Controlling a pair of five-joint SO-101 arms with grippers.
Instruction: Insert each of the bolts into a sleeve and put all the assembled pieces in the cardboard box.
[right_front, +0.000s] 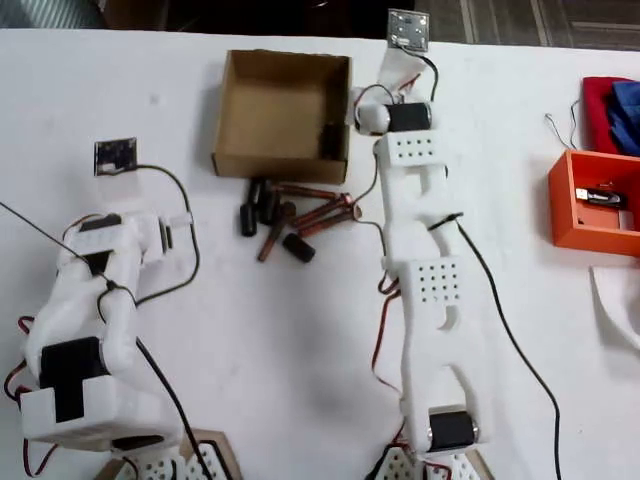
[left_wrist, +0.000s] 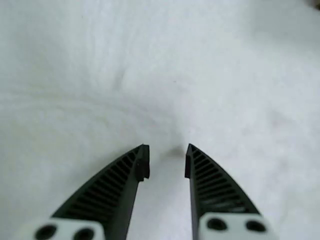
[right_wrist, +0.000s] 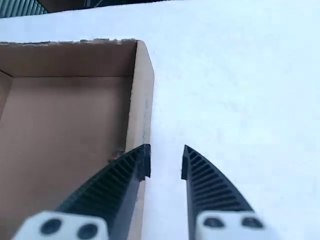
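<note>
The cardboard box stands open at the back middle of the white table. Just in front of it lies a loose pile: several reddish-brown bolts and several short black sleeves. My right arm stretches out to the box's right wall. Its gripper is open with nothing in it; one fingertip hangs over the box wall, the other over the table outside. The box floor that I see is bare but for a small dark item by the right wall. My left arm sits folded at the left. Its gripper is open over bare tabletop.
An orange bin with a small dark item stands at the right edge, with red and blue cloth behind it. Small circuit boards are mounted on the grippers with cables trailing to the arms. Bare table lies between the two arms in front of the pile.
</note>
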